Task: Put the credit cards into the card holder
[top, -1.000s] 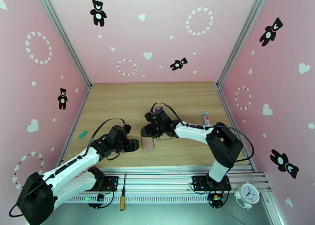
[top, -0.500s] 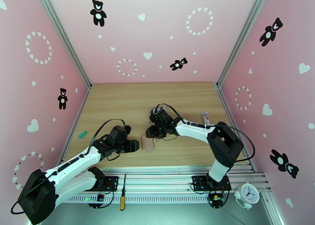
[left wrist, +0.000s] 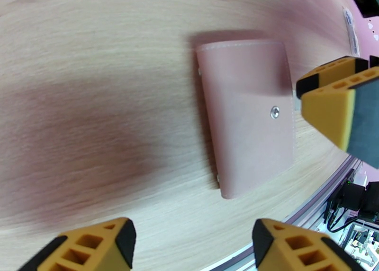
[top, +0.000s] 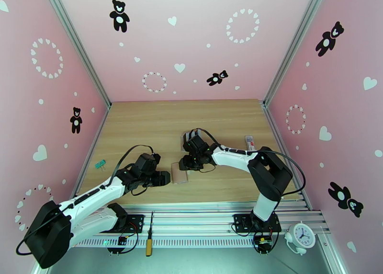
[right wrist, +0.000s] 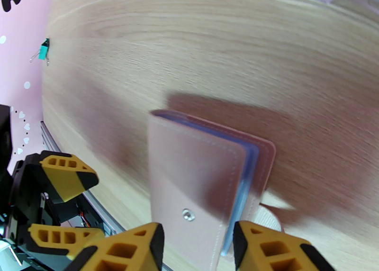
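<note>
I can read no lettering, brand or number on my feeds; the dial of the small white round alarm clock (top: 301, 234), near-right of the tan-pink leather card holder (top: 180, 175), is too small to read.

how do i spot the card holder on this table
On the wooden table, look near the front edge, where the left gripper and the right gripper nearly meet. The card holder lies there: a tan-pink booklet with one metal snap, unlike the green clip far left.
</note>
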